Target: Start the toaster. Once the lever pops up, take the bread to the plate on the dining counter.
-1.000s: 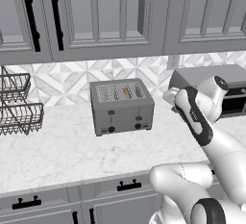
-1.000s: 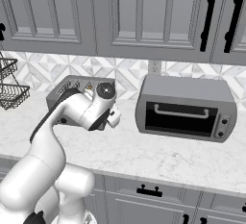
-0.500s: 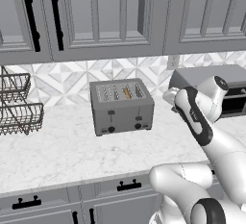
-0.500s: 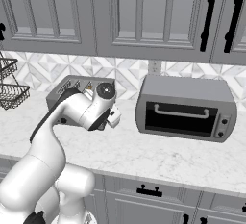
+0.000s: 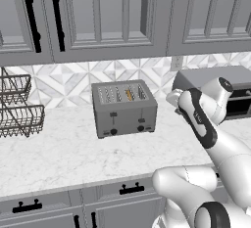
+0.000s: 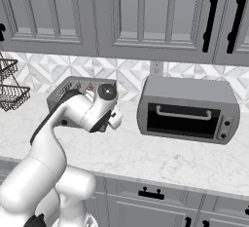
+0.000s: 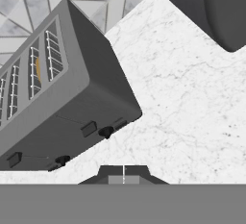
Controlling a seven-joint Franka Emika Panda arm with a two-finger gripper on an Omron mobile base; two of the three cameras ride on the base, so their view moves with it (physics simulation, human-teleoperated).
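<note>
The grey toaster (image 5: 125, 109) stands on the marble counter by the tiled wall, with its left front lever up and its right one down. The bread (image 5: 129, 94) sits edge-on in one of its right-hand slots, a thin golden slice. My gripper (image 5: 172, 98) hovers to the right of the toaster, a little above the counter and clear of it. In the hand view the fingertips (image 7: 115, 174) press together, shut on nothing, with the toaster (image 7: 57, 103), its right lever (image 7: 88, 129) and the bread (image 7: 38, 69) ahead. From the right base the gripper (image 6: 115, 120) hangs beside the toaster (image 6: 78, 88). The plate and dining counter are out of view.
A grey toaster oven (image 6: 187, 109) stands on the counter right of the gripper, close behind the arm (image 5: 206, 124). Wire baskets (image 5: 19, 112) hang at the far left. Grey wall cabinets (image 5: 122, 11) run overhead. Bare marble (image 5: 63, 148) lies in front of the toaster.
</note>
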